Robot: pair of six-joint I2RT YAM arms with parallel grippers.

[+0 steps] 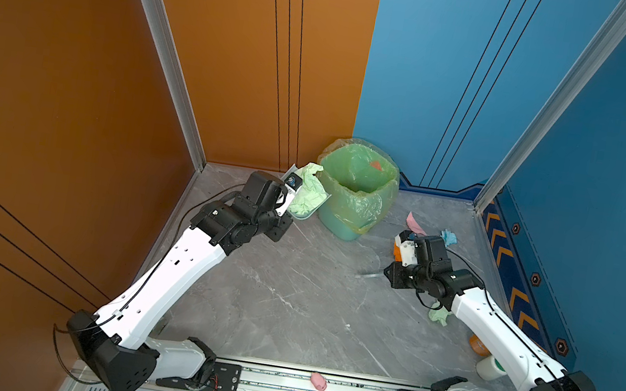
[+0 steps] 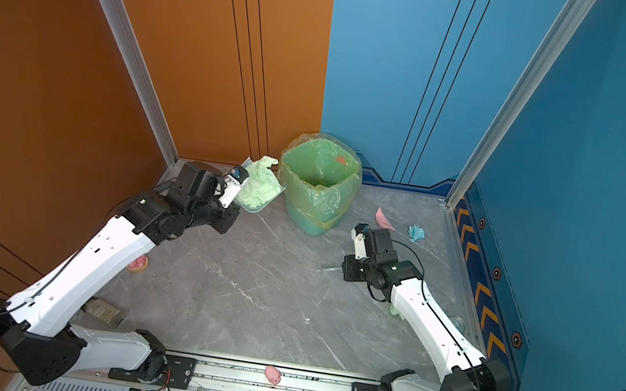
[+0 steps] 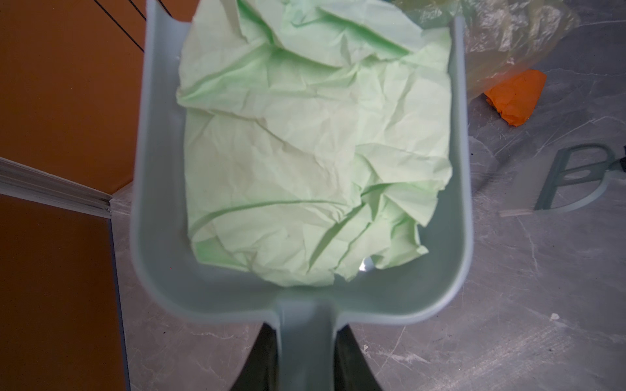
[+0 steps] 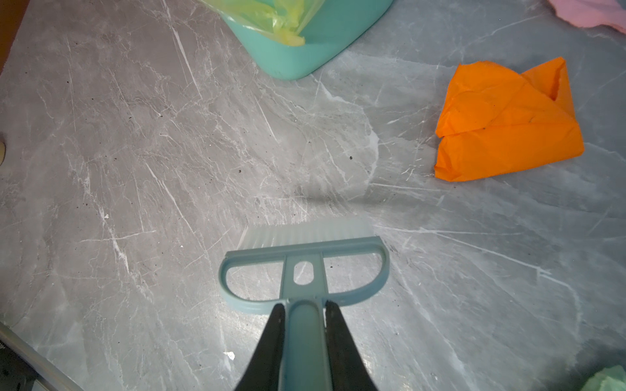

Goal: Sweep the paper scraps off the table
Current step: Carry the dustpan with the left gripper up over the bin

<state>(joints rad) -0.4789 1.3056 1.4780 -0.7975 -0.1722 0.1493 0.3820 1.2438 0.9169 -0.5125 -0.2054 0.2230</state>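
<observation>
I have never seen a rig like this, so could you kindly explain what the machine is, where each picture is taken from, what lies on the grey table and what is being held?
These are two white robot arms mounted at the edge of a table, each ending in a two-fingered gripper. Both top views look down on the whole scene from overhead; each wrist view comes from a camera riding on one arm. The left gripper is shut on the handle of a dustpan carrying a big pale green paper, held beside the lined bin. The right gripper is shut on a small brush. On the table lie an orange scrap, a pink scrap, a blue scrap and a small green scrap.
</observation>
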